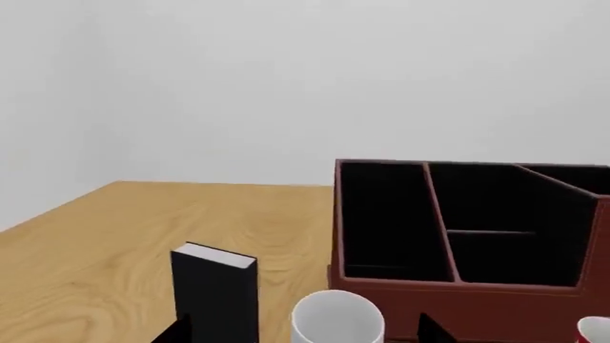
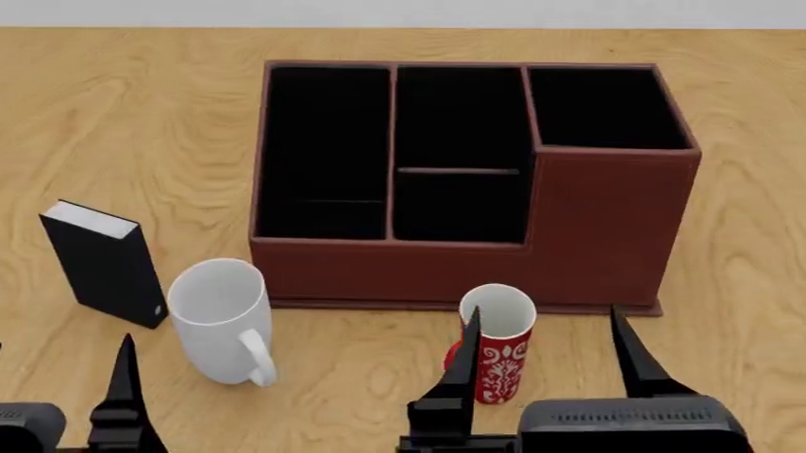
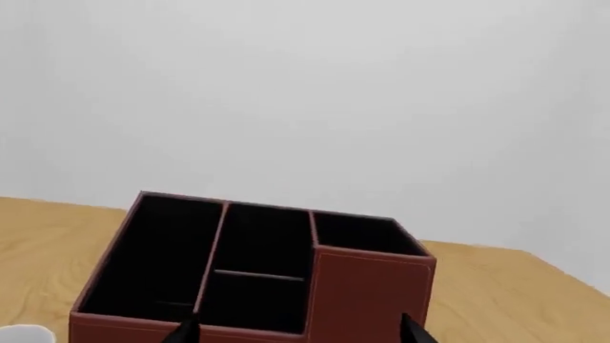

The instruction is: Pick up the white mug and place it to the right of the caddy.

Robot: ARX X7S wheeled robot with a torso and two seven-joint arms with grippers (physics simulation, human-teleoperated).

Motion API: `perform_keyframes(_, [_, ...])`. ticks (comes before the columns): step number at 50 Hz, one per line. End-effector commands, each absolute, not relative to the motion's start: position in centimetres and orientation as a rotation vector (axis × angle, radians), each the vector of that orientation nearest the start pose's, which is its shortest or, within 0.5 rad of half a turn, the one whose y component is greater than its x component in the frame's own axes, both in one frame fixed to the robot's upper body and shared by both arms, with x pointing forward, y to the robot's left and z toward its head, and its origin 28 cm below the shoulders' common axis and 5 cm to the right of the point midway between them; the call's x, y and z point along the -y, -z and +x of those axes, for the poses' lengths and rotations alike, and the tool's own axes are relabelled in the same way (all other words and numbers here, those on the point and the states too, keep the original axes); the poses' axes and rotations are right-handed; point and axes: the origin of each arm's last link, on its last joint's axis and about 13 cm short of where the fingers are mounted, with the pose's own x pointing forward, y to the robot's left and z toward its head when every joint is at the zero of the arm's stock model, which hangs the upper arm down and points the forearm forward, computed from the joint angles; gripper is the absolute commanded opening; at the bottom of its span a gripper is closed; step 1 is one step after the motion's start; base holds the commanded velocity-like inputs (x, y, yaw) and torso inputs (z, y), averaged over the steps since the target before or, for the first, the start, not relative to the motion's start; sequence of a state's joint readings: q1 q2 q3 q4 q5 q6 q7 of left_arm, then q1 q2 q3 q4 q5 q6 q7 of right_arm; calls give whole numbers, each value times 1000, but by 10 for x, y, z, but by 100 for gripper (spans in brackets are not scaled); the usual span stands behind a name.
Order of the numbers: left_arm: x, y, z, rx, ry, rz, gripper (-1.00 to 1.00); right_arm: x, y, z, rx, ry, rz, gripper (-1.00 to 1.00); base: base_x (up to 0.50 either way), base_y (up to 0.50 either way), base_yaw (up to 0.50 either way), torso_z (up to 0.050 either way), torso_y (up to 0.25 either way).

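- Head view: the white mug stands upright on the tabletop, in front of the caddy's left front corner, handle toward the robot. It's just beside the black box on its left, not touching that I can tell. The red mug stands in front of the caddy, further right. Right claw is released, fingers spread, red mug just at its left finger, nothing gripped. Left claw: only one finger shows at the frame edge, low near the white mug; can't tell how its fingers stand here.
- Left wrist view: white mug's rim low in frame between two dark fingertips, so the left claw looks spread and empty, lined up on the mug but not around it yet. Black box and caddy both visible.
- Right wrist view: mostly caddy; tabletop to the right of it looks bare. Sliver of white mug at the corner.
- Progress: nothing done yet. Mug untouched, on the wrong side of the caddy. Left: grasp, lift, carry across, set down right of the caddy.
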State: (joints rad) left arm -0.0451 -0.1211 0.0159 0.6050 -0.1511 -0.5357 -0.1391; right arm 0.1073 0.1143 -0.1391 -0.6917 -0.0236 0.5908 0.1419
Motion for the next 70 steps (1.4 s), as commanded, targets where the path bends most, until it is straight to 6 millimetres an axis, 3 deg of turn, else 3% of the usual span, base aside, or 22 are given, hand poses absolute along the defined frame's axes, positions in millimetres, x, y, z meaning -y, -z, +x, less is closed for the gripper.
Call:
perform_keyframes(1, [-216, -123, 199, 133, -36, -19, 100, 92, -150, 199, 243, 41, -135, 100, -8, -500, 0, 0, 0])
perform_keyframes(11, [-217, -122, 199, 136, -36, -21, 100, 92, -152, 198, 254, 41, -155, 100, -10, -475, 0, 0, 0])
perform_keyframes(30, [-215, -125, 200, 156, -10, -29, 100, 95, -157, 201, 261, 112, -173, 100, 0, 1, 0, 0, 0])
perform_keyframes(45, [-217, -124, 200, 154, -25, -47, 100, 96, -152, 201, 253, 118, -186, 100, 492, 0, 0, 0, 0])
perform_keyframes(54, [-217, -122, 200, 159, -29, -39, 100, 95, -152, 200, 258, 114, -190, 100, -7, 0, 0, 0, 0])
perform_keyframes(70, [-218, -122, 200, 168, -33, -37, 100, 97, -155, 199, 262, 125, -202, 100, 0, 0, 0, 0, -241])
